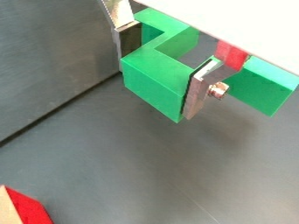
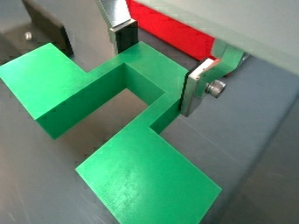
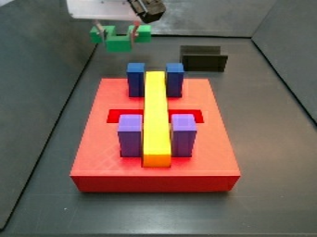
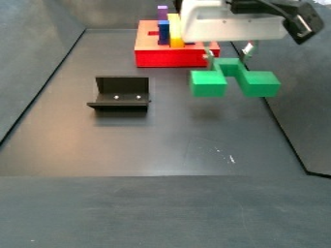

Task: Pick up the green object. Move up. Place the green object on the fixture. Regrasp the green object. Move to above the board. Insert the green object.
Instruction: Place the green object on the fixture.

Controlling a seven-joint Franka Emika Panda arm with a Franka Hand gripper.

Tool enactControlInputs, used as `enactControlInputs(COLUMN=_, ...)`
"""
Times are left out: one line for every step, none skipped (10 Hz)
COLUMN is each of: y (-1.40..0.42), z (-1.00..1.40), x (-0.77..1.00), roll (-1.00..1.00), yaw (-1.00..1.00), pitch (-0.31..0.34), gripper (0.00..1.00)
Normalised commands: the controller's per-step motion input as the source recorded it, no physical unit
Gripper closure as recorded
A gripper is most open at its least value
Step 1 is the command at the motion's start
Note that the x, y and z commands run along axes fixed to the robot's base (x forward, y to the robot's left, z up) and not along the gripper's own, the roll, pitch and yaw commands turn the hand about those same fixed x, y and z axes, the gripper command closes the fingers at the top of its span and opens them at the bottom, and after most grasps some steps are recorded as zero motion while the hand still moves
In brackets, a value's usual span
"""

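Green object gripped in the air, clear of the board and the fixture.

The green object point(image 2: 111, 105) hangs above the dark floor, pinched across its middle bar by the gripper point(image 2: 160, 66), whose silver fingers point(image 1: 201, 90) press on either side of it; its two stepped arms stick out free in both wrist views. In a side view it floats beyond the far edge of the red board point(image 3: 155, 162), which carries a yellow bar point(image 3: 156, 116) and blue and purple blocks. The black fixture point(image 4: 120, 94) stands apart on the floor, nothing in it.
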Motion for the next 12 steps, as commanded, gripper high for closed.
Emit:
enactControlInputs(y=-0.01, z=0.00, x=0.95, roll=0.00, yaw=-0.25, pitch=-0.029, gripper=1.00)
enactControlInputs(y=-0.03, z=0.00, x=1.00, roll=0.00, yaw=-0.15, pitch=0.000, gripper=1.00)
enactControlInputs(y=-0.05, z=0.00, x=1.00, roll=0.00, yaw=-0.08, pitch=0.000, gripper=1.00)
enactControlInputs(y=-0.09, z=0.03, x=1.00, roll=0.01, yaw=0.00, pitch=0.031, gripper=1.00)
enactControlInputs(y=-0.12, z=0.15, x=1.00, roll=0.00, yaw=0.00, pitch=0.117, gripper=1.00)
enactControlInputs(y=-0.14, z=0.23, x=1.00, roll=0.00, yaw=0.00, pitch=0.097, gripper=1.00)
enactControlInputs(y=-0.14, z=0.22, x=1.00, roll=0.00, yaw=0.00, pitch=0.100, gripper=1.00)
enactControlInputs(y=-0.13, z=0.21, x=1.00, roll=0.00, yaw=0.00, pitch=0.114, gripper=1.00)
enactControlInputs(y=-0.13, z=0.21, x=1.00, roll=0.00, yaw=0.00, pitch=0.106, gripper=1.00)
enactControlInputs(y=-0.14, z=0.24, x=1.00, roll=0.00, yaw=-0.03, pitch=0.046, gripper=1.00)
enactControlInputs(y=-0.12, z=0.20, x=1.00, roll=0.00, yaw=-0.05, pitch=0.014, gripper=1.00)
enactControlInputs(y=-0.11, z=0.19, x=1.00, roll=0.00, yaw=-0.05, pitch=0.006, gripper=1.00)
